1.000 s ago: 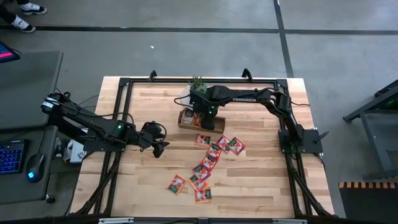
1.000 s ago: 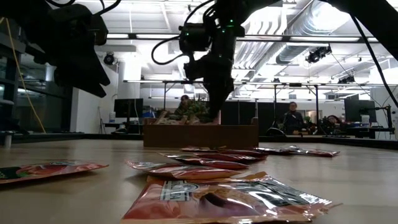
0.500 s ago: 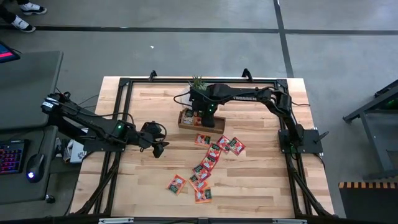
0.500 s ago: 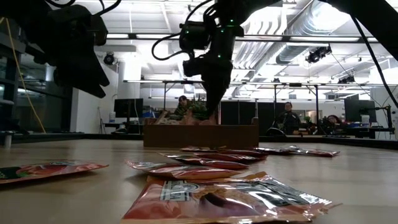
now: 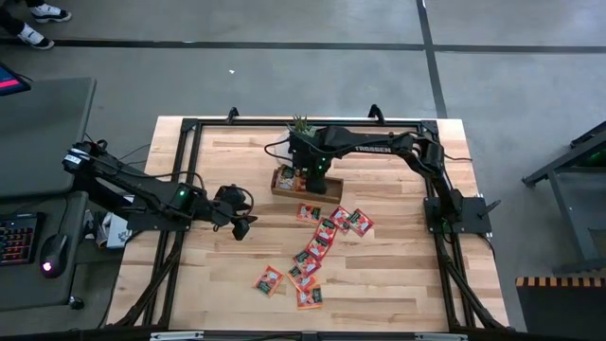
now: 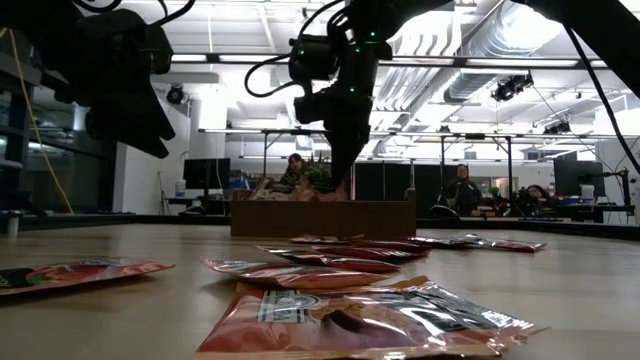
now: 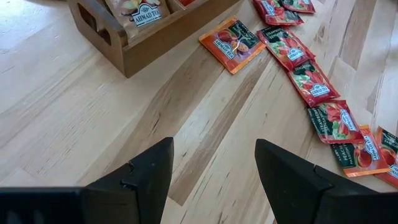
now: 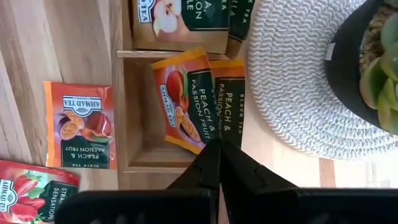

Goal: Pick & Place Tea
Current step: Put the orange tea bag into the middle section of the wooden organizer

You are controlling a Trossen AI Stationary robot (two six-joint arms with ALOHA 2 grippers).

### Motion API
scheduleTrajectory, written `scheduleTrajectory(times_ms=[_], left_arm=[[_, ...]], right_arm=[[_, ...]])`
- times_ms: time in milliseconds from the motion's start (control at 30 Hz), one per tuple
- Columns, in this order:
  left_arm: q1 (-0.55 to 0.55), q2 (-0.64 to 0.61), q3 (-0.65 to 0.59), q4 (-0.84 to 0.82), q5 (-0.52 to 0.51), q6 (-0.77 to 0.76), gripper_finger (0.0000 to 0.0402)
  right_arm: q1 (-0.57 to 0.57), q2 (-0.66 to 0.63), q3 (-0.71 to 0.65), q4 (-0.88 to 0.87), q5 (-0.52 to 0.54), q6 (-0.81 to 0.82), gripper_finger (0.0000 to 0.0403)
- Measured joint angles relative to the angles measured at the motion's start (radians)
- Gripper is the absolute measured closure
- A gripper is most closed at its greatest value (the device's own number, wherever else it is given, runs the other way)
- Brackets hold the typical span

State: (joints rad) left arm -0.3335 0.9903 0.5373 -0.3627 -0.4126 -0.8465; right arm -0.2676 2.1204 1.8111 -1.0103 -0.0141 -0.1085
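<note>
Wooden tray (image 8: 124,112): peach sachet (image 8: 180,99) beneath closed right gripper (image 8: 214,163).

Left gripper (image 5: 242,225) spread, right gripper (image 5: 313,182) closed.

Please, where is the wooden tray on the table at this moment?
In the high view the wooden tray sits near the table's far middle, under the right gripper, beside a small potted plant, with loose tea sachets scattered just in front.

Bright even overhead light; low view backlit, arms silhouetted.
</note>
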Motion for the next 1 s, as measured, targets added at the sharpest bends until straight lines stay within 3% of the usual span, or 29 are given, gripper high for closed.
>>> scheduleTrajectory(times_ms=[200,433,667,1000], left_arm=[[0.000,0.000,0.000,-0.008,0.000,0.000,0.0176],[0.000,0.000,0.000,-0.008,0.008,0.000,0.0176],[-0.001,0.000,0.000,-0.006,0.115,-0.006,0.0176],[-0.007,0.000,0.000,0.107,0.217,-0.115,0.0176]], right_arm=[[0.000,0.000,0.000,-0.002,0.007,0.003,0.0378],[0.000,0.000,0.000,-0.003,-0.012,0.022,0.0299],[0.008,-0.029,0.000,-0.012,-0.023,0.067,0.0237],[0.069,-0.188,0.000,0.047,-0.022,0.107,0.0218]])
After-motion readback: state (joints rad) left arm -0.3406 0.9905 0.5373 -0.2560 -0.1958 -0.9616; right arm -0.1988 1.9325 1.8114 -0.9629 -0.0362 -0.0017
